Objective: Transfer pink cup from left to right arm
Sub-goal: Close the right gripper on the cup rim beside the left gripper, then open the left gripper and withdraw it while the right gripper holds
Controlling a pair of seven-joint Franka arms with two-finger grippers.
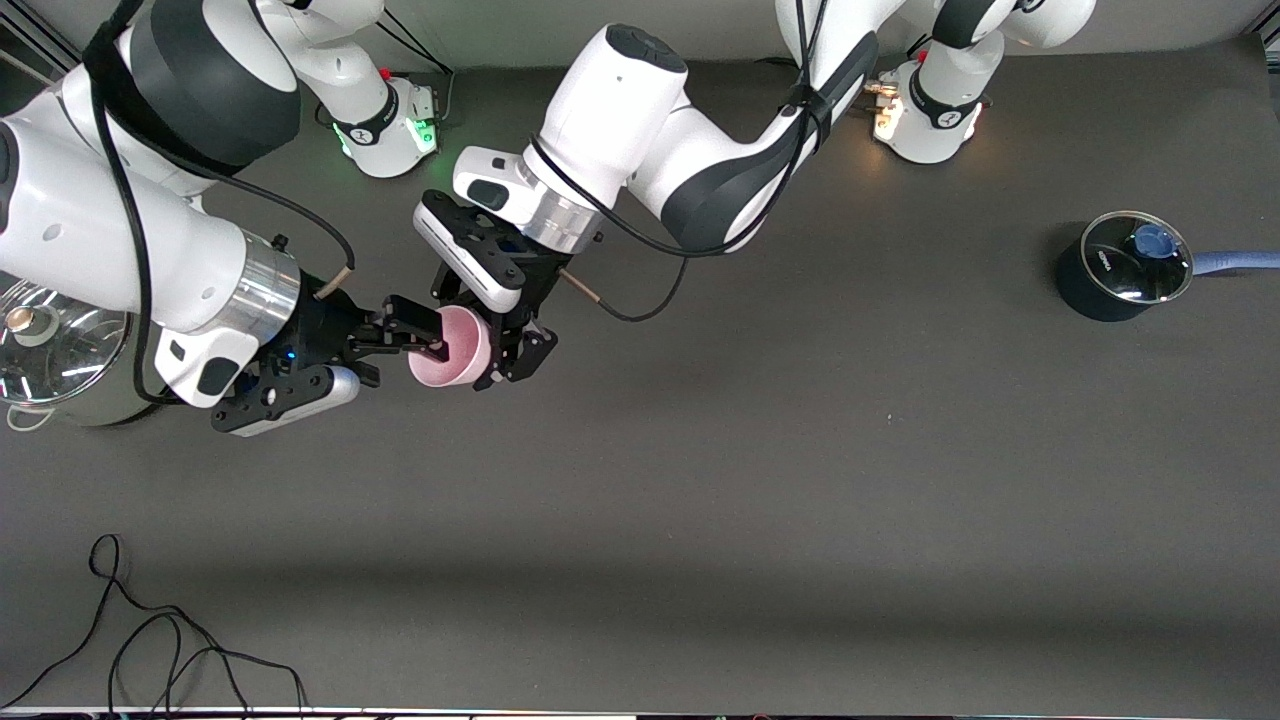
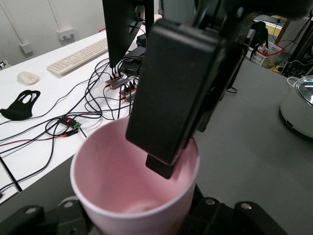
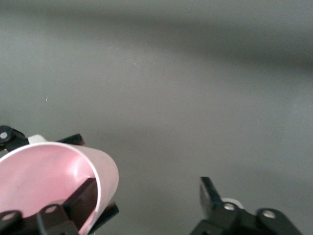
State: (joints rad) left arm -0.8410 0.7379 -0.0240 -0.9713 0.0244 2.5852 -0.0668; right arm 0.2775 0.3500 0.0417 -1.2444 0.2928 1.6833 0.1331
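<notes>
You have the pink cup point(image 1: 450, 347) up in the air over the dark table point(image 1: 760, 480), toward the right arm's end, pinched by the left pincer point(image 1: 497, 352) around its body. The right pincer point(image 1: 428, 335) meets it from the right arm's end, spread, with one finger point(image 2: 171, 105) reaching down inside the cup's mouth (the other stands clear outside the wall). On the table sit a grey-green pot with glass lid point(image 1: 50, 355) and a dark blue pot point(image 1: 1125, 265).
</notes>
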